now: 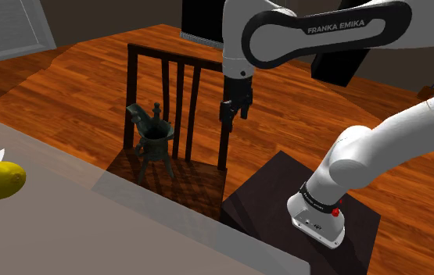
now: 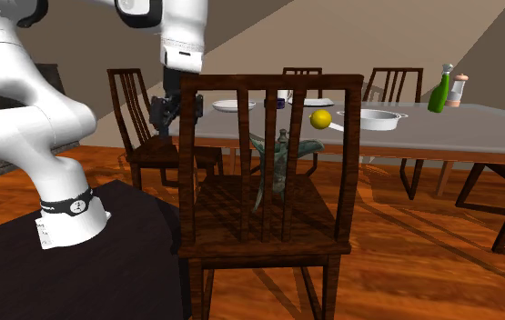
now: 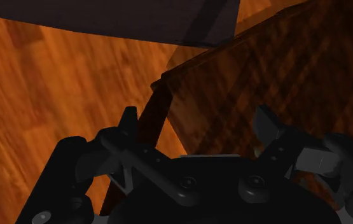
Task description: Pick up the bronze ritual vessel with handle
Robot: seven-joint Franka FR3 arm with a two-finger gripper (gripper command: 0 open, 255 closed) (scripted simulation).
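The end effector (image 1: 234,114) hangs wide and empty by the chair (image 1: 131,94) back. The greenish tripod vessel (image 1: 154,141) stands ungrasped on its seat.

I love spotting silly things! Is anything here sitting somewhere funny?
Yes: the dark green vessel stands upright on the seat of the wooden chair, not on the grey table nearby. Nothing looks spilled or broken.

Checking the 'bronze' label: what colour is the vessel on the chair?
Dark greenish grey, not shiny bronze; the vessel shows best in the shoulder view.
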